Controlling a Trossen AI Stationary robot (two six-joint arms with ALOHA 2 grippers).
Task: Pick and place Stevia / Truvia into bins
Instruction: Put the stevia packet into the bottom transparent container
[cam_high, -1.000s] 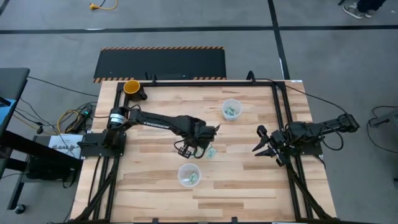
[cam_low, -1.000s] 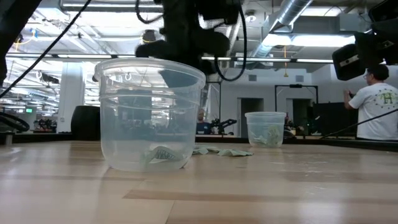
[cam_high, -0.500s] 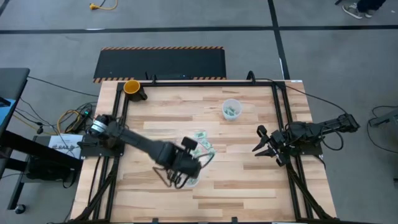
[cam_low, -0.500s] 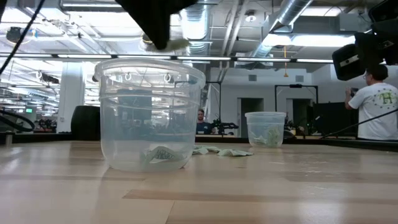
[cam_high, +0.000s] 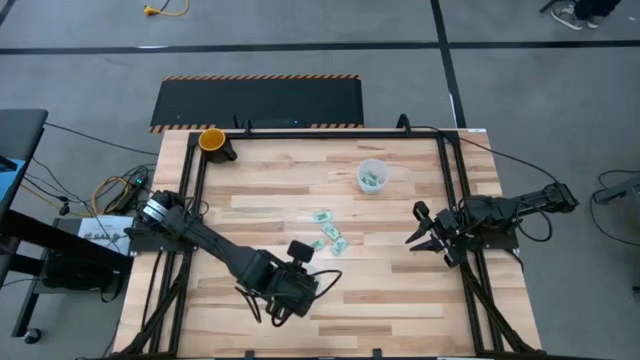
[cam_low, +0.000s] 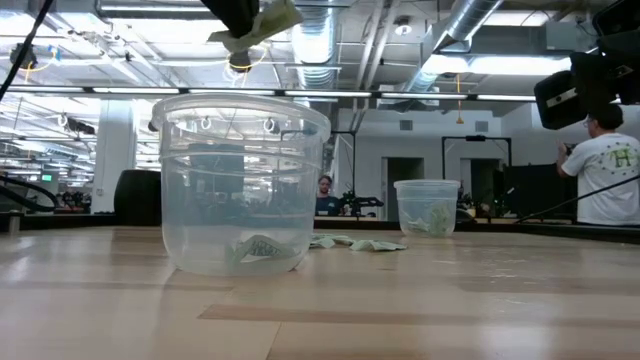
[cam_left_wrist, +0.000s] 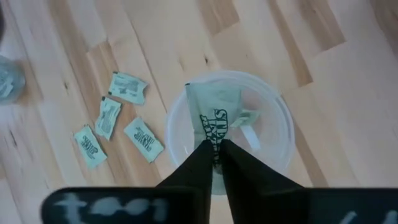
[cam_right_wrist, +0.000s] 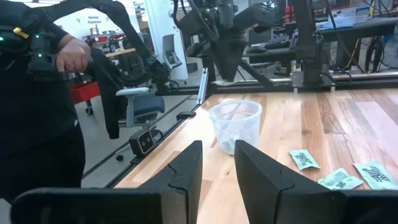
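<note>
My left gripper (cam_high: 298, 290) hangs over the near clear bin (cam_low: 245, 185), shut on a green and white Stevia packet (cam_left_wrist: 214, 115). That bin (cam_left_wrist: 273, 124) lies under the gripper in the high view and has packets on its bottom. The far bin (cam_high: 372, 176) also holds packets. Several loose packets (cam_high: 328, 232) lie flat on the table's middle. My right gripper (cam_high: 420, 235) waits open at the table's right edge. My left gripper pinches the packet across its middle between its two fingertips. The fingers slant down from above. The rest of the packet sticks out past the fingertips over the bin's mouth, tilted and clear above the rim (cam_low: 262, 22).
An orange cup (cam_high: 213, 140) stands at the far left corner. A black frame rail (cam_high: 300, 133) runs round the table. A person (cam_right_wrist: 43, 99) stands beyond the table's far right corner. Bare wood lies between the two bins and the right gripper.
My left gripper has swung from the loose packets in the middle toward the table's near edge and risen, carrying one packet. It now stands over the near bin. The other packets and both bins have stayed put.
</note>
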